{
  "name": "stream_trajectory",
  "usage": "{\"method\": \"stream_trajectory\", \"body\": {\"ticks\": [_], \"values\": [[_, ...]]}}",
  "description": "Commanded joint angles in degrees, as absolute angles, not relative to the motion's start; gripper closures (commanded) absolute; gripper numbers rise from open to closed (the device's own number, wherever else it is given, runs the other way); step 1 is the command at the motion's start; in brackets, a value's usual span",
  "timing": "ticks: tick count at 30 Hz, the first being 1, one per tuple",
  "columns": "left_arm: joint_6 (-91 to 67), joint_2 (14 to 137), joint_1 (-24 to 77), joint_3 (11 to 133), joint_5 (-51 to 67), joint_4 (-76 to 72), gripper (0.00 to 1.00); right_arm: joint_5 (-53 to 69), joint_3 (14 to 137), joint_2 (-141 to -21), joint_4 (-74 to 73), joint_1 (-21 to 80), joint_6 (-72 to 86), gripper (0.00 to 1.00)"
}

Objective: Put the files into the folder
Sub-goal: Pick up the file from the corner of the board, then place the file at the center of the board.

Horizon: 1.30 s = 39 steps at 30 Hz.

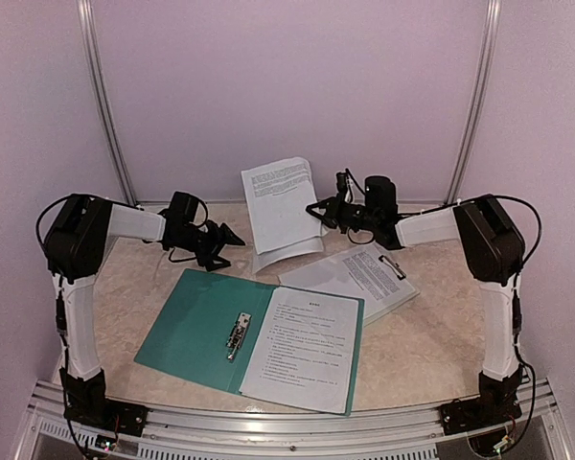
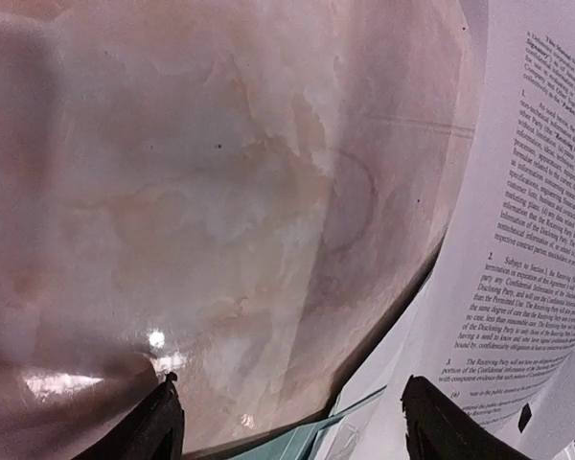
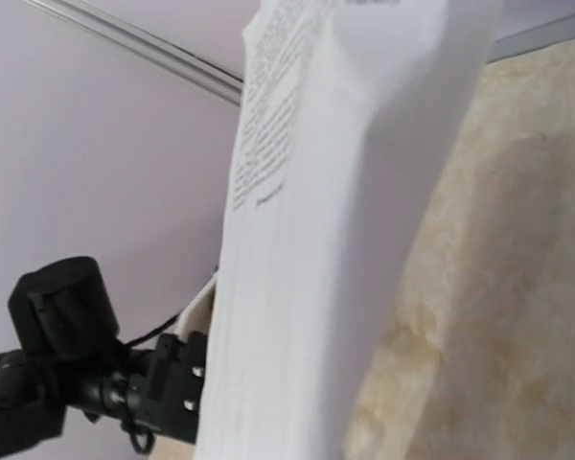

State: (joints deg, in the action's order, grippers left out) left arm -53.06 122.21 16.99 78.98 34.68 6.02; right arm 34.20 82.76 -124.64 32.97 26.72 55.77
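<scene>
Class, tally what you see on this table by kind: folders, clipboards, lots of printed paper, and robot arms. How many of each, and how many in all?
teal folder: 1
clipboard: 1
printed paper lots: 3 (folder paper, clipboard paper, lifted paper)
robot arms: 2 (left arm, right arm)
Total: 7

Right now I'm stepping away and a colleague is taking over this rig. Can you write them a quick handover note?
Left gripper: open and empty, low over the table beside the raised paper.
Right gripper: shut on the side edge of the files, a stack held up and curling behind the folder.
Folder: lies open and flat at the near side.
Done: one printed sheet lies on its right leaf.
Left: lay the held stack onto that leaf. More printed paper sits on the clipboard to the right.
</scene>
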Motion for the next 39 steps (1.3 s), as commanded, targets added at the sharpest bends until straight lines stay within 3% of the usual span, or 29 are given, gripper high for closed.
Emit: {"method": "stream_trajectory", "body": {"ticks": [1,11,18,31,32,34,39], "values": [[-51.11,115.51,16.51,75.49,34.65,6.79,0.24,33.02,75.44,-116.76,32.87,26.35,55.86,1.00],[-52.26,107.31,23.22,68.31,31.68,9.11,0.23,22.55,48.21,-92.40,23.74,28.50,51.22,1.00],[-54.84,104.40,29.09,63.40,30.68,3.19,0.20,21.13,35.03,-82.35,15.70,29.03,48.76,1.00],[-60.21,112.73,37.11,69.42,32.97,0.46,0.16,14.90,30.84,-79.56,0.36,29.03,38.92,0.99],[-60.95,113.28,37.36,69.71,33.35,0.51,0.17,14.87,30.77,-79.81,-0.91,29.01,38.48,0.94],[-62.66,114.64,37.67,70.44,34.10,-1.70,0.17,14.42,30.87,-80.01,-2.60,29.07,37.58,0.73],[-64.42,117.16,39.11,71.96,34.86,-1.99,0.18,8.91,33.37,-77.16,-9.60,30.00,34.71,0.37]]}}
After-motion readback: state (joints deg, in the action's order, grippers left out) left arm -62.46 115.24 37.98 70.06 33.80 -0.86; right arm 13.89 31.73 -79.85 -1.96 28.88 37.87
